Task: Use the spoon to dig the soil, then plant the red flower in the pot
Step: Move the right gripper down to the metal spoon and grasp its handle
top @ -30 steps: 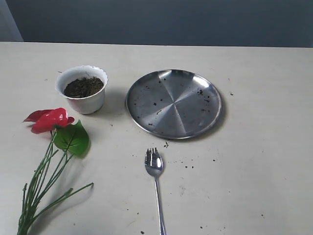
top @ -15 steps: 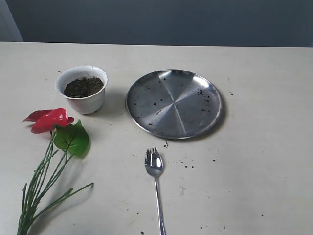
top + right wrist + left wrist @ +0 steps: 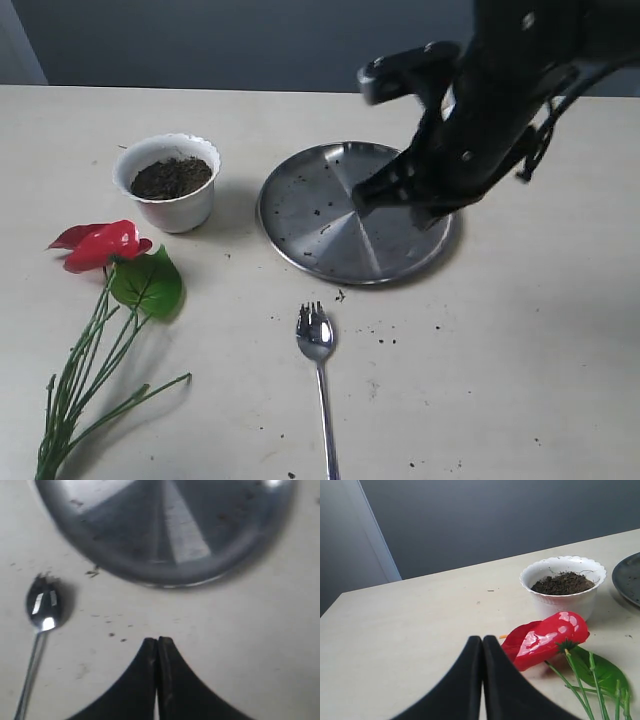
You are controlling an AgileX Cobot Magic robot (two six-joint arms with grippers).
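The white scalloped pot stands at the left, holding dark soil. In front of it lies the red flower, its green stems running toward the table's front edge. The silver spoon rests in front of the steel plate, head pointing toward it. My right arm hangs over the plate's right side. Its gripper is shut and empty, above bare table just before the plate, with the spoon off to one side. My left gripper is shut and empty, close to the flower, with the pot beyond.
Crumbs of soil lie scattered on the table around the spoon and inside the plate. A dark wall runs behind the table's far edge. The left arm does not show in the exterior view.
My right arm has come into the exterior view from the upper right and now hangs over the plate. Pot, flower and spoon have not moved.
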